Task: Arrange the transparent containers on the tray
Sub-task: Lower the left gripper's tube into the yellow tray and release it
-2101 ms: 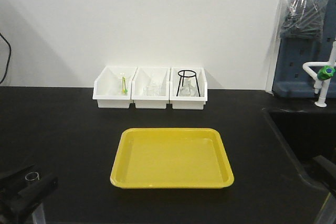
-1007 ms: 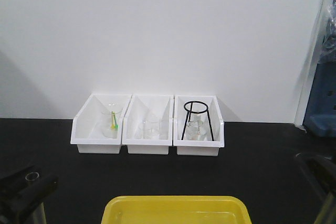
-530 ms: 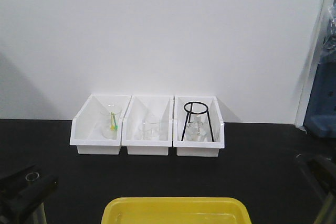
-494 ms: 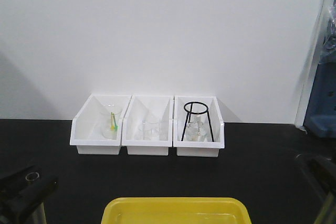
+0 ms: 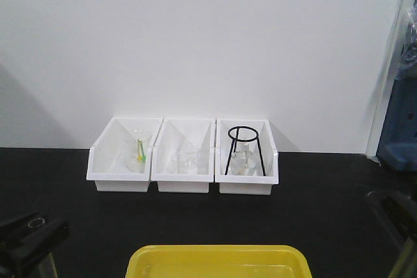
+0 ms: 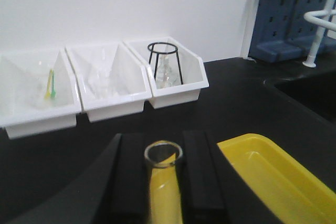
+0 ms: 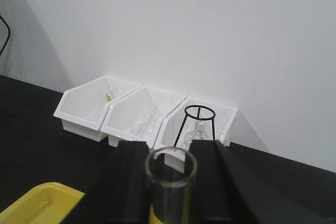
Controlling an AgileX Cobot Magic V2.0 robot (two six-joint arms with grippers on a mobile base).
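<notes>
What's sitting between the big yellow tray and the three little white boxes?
Nothing: in the front view, only bare black tabletop lies between the bright-yellow plastic tray and the three white plastic bins.

three white bins [image 5: 186, 185], black wire stand [image 5: 228, 155]

Front view faces wall [image 5: 208, 43]; wrist views low, forward; all share white bins [image 5: 184, 185].

Three bins stand side by side on the far part of the counter [image 5: 326, 200], backed against the wall [image 5: 208, 43]: left bin [image 5: 120, 175], middle bin [image 5: 184, 180] and right bin [image 5: 251, 181], each touching its neighbour. Each holds glass vessels [image 5: 187, 159]. In the right bin a wire tripod [image 5: 244, 150] stands around its vessel. The tray [image 5: 218, 253] lies nearer, before the middle and right bins and apart from them.
</notes>
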